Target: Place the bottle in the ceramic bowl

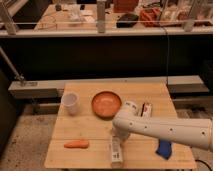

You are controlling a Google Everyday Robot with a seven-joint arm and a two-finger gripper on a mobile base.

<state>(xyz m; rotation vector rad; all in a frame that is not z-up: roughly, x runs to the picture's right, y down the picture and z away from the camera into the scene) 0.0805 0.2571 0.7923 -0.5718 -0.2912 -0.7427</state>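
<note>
1. A wooden table (87, 127) stands on a speckled floor, with a low grey ledge (35, 90) just beyond its far edge.
2. The bowl (106, 105) sits upright on the far half of the table, close to the middle, its orange inside facing up.
3. A white cup (70, 103) stands left of the bowl, near it but not touching.
4. The bottle (116, 157) lies on its side at the near edge of the table, with its length running from far to near. It is on the wood, nearer than the bowl and well apart from it.
5. A white arm (165, 131) reaches in from the right across the near right part of the table. Its bend sits just near and right of the bowl.
6. The gripper (117, 143) points down at the far end of the bottle and is right on it. I cannot tell whether it is apart or clamped on the bottle, because the arm's end covers that spot.
7. A carrot (76, 144) lies left of the bottle, along the near edge and apart from the bottle.
8. A blue thing (163, 149) lies near the right corner, partly hidden under the arm.
9. A white packet with a dark side lies right of the bowl, just beyond the arm.
</note>
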